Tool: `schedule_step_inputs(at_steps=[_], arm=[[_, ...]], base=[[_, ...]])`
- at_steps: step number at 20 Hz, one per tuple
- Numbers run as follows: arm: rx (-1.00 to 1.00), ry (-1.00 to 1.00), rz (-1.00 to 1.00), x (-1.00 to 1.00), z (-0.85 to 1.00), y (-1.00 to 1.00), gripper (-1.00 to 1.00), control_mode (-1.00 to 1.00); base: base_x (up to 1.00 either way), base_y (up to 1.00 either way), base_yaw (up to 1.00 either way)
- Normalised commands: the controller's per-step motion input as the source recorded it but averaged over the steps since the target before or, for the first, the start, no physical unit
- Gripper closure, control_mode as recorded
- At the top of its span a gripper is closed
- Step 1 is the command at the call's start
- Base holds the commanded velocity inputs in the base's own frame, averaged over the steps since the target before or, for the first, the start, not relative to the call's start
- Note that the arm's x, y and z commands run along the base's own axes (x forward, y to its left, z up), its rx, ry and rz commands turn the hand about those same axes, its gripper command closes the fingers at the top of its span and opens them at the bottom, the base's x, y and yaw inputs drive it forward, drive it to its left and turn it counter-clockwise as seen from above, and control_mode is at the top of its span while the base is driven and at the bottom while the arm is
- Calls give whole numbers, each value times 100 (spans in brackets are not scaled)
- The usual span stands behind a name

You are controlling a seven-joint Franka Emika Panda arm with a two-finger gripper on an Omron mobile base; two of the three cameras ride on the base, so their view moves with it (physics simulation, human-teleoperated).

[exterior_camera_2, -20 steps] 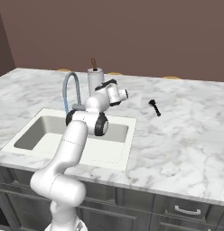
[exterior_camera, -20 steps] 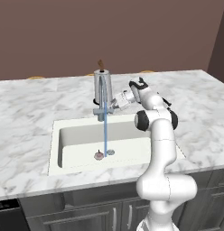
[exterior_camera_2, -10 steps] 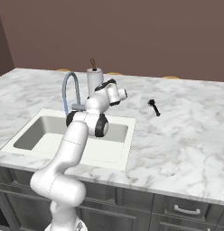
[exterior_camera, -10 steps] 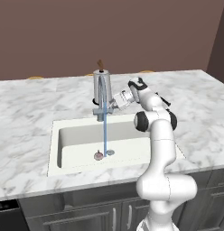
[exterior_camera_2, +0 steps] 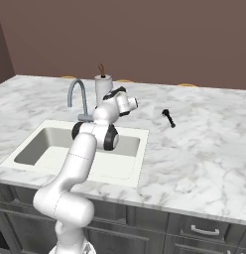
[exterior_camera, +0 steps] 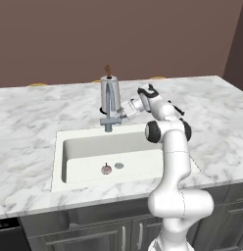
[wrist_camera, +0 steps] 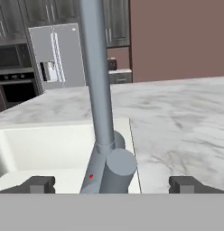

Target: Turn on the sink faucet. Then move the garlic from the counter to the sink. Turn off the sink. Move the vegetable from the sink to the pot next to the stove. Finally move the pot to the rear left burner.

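Hand view puts the two-finger gripper (wrist_camera: 112,184) spread wide, holding nothing, its cut-off tips flanking the tall brushed-steel faucet (wrist_camera: 101,103) base. The small pinkish-white garlic bulb (exterior_camera: 107,169) lies in the off-white rectangular sink (exterior_camera: 74,147) beside the round metal drain (exterior_camera: 119,165). A small black object (exterior_camera_2: 168,118), too small to identify, sits on the white marble counter (exterior_camera_2: 204,144).

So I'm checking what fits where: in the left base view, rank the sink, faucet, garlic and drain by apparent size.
Largest to smallest:
1. sink
2. sink faucet
3. garlic and drain: these look about alike, too close to rank.
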Motion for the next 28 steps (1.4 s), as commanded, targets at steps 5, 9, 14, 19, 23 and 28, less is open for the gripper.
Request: schedule_step_inputs(at_steps=[5, 9, 14, 19, 23, 28], arm=[[4, -1, 0, 0, -4, -28, -100, -100], [4, -5, 0, -3, 0, -76, -100, -100], [3, -11, 0, -52, 11, -55, -100, -100], [1, -13, -3, -97, 27, -27, -100, -100], [0, -16, -4, -100, 34, -4, -100, -100], [-1, -18, 0, -100, 39, 0, -100, -100]], base=[[0, 0, 0], [0, 0, 0], [0, 0, 0], [0, 0, 0], [0, 0, 0], [0, 0, 0]])
